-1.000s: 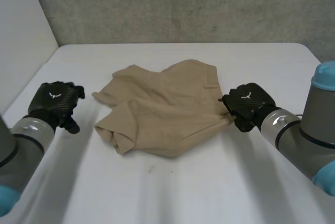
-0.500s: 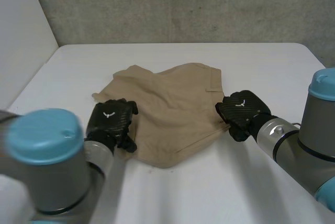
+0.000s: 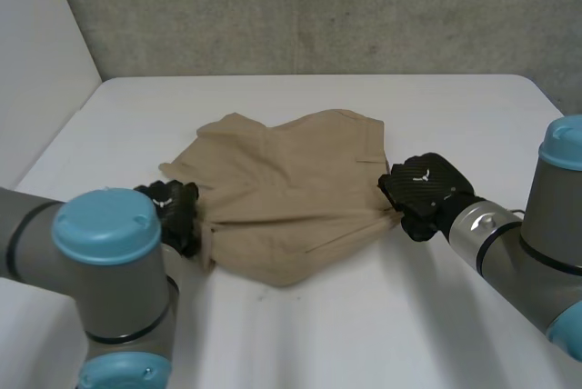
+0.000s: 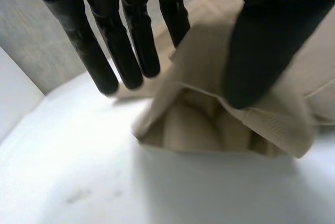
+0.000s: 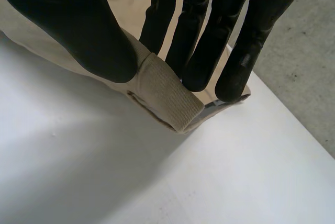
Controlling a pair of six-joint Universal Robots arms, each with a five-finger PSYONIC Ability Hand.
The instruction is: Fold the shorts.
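Note:
The tan shorts [image 3: 291, 184] lie crumpled in the middle of the white table [image 3: 364, 334]. My left hand [image 3: 171, 212] is at their left edge, on a leg hem. In the left wrist view its thumb [image 4: 267, 41] presses on top of the shorts [image 4: 209, 124], its fingers [image 4: 125, 46] reach down the far side, and a fold of cloth is bunched between them. My right hand [image 3: 420, 187] is at the right edge. The right wrist view shows its thumb [image 5: 78, 25] and fingers [image 5: 199, 35] pinching the waistband corner of the shorts [image 5: 167, 96].
A grey concrete wall [image 3: 318, 7] runs behind the table and a white panel [image 3: 36, 62] stands along its left side. Bare tabletop lies in front of the shorts and on both sides.
My left arm has swung in from the table's left side to the shorts' left edge, and its fingers have closed on the cloth. My right hand has stayed put, still pinching the waistband.

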